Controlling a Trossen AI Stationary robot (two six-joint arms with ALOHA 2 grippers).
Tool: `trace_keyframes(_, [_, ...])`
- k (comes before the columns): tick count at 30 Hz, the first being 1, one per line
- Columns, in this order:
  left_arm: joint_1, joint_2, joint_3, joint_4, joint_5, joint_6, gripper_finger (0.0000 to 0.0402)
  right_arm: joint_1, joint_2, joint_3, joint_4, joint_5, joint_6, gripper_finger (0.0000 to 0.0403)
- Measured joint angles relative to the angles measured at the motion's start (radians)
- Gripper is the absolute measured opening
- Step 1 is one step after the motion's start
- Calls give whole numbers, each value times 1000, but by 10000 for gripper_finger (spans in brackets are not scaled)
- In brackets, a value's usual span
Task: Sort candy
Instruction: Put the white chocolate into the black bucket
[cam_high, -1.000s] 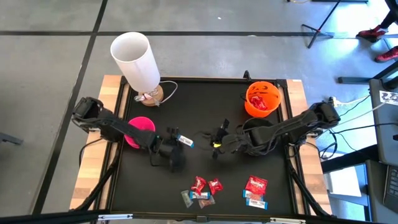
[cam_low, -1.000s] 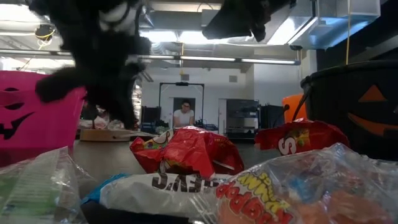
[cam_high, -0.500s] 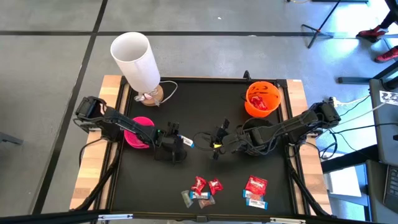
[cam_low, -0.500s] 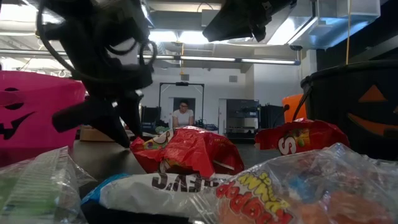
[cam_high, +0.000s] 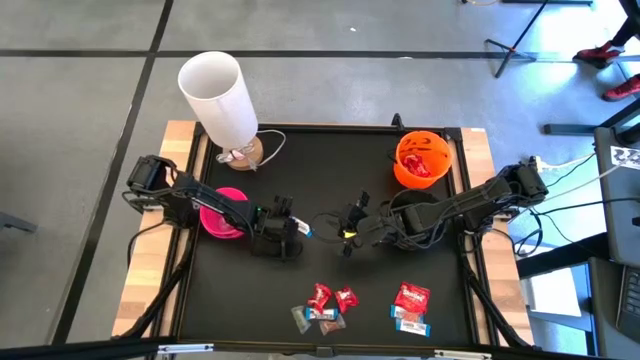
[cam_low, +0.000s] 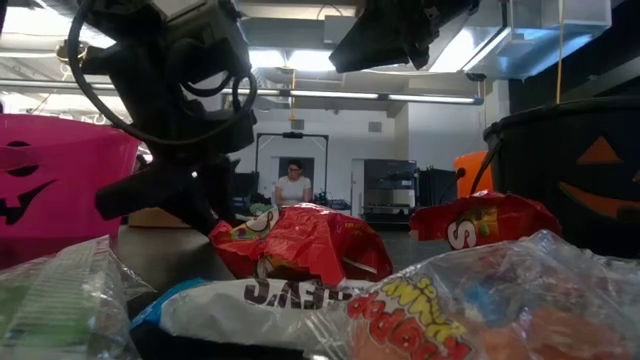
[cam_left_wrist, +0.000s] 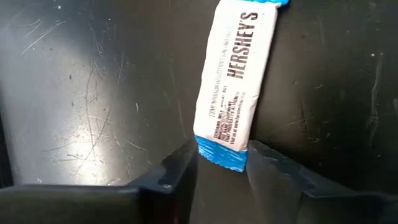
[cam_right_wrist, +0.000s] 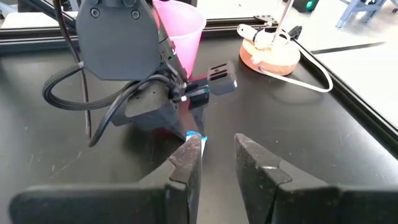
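Left gripper (cam_left_wrist: 221, 171): low over the black table (cam_high: 240, 290), fingers apart with the blue end of a white Hershey's bar (cam_left_wrist: 238, 81) sitting between the tips; whether they pinch it cannot be told.
Right gripper (cam_right_wrist: 216, 158): just beside the left one near the table's middle, fingers parted a little, nothing seen between them.
Hidden or unclear: from above, both grippers' tips merge with the dark table; in the low view the near wrappers fill the foreground and cut off most of the tabletop.
Lamp (cam_high: 218, 100): white shade on a wooden base, behind the left arm, past the pink bowl.
Black bowl (cam_low: 575, 170): pumpkin face, under the right arm; from above largely covered by that arm, contents not visible.
Orange bowl (cam_high: 421, 160): behind the right gripper, toward the far right corner, holding red wrappers.
Pink bowl (cam_high: 224, 212): just beside the left gripper on its outer side, partly under the left arm; contents not visible.
Candy pile (cam_high: 325, 305): in front of both grippers, near the table's front edge; shiny red, silvery and blue-and-white wrappers, bunched.
Second candy group (cam_high: 411, 305): in front of the right gripper; one red pack, smaller blue-and-white pieces touching it.
Hershey's bar look: white wrapper, blue crimped ends, black lettering, lying flat.
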Motion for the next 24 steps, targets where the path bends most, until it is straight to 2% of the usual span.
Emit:
trace_keyframes(9, [0,4,-2,15,33,-69,9,1,0,0,0,-34,0,92])
trace_keyframes(16, [-33,5,10,10,-37,-88,1,1,1,0,0,-34,0,92])
trace_keyframes(24, [-98,8,117,-30,-131,-82,0,1,1,0,0,-54,0,92])
